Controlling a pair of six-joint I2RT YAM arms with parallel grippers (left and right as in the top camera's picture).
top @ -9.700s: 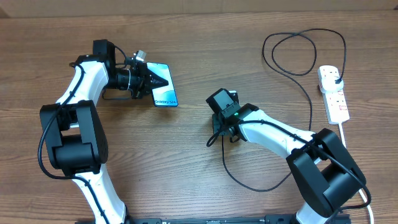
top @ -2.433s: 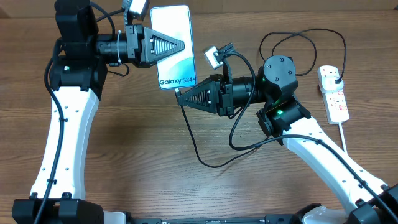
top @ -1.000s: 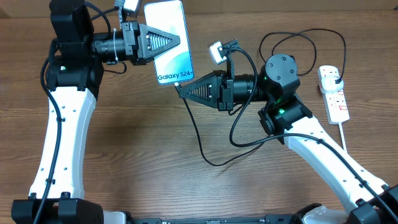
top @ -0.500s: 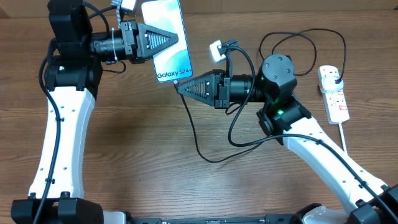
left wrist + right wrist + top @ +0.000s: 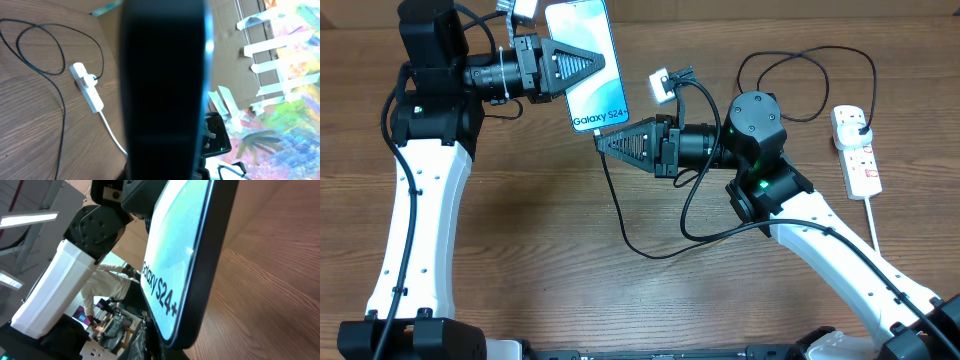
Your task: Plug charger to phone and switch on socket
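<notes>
My left gripper (image 5: 601, 65) is shut on the phone (image 5: 588, 75) and holds it high above the table, its blue screen with "Galaxy S24+" facing up. My right gripper (image 5: 601, 141) is shut on the tip end of the charger; its fingertips sit just under the phone's lower edge. The thin black charger cable (image 5: 610, 200) hangs from there down to the table. The right wrist view shows the phone (image 5: 175, 265) very close; the connector is hidden. The phone is a dark upright band in the middle of the left wrist view. The white socket (image 5: 857, 150) lies at the far right with a white plug (image 5: 861, 126) in it.
The charger cable makes a loop (image 5: 873, 75) on the table left of the socket. The socket (image 5: 86, 93) and its thick white cord (image 5: 111, 135) also show in the left wrist view. The brown wooden table (image 5: 570, 300) lies below both raised arms.
Over the last second the right gripper with the cable tip has moved left, closer under the phone's lower edge. The phone has shifted slightly up and left. Earlier, both lay low on the table.
</notes>
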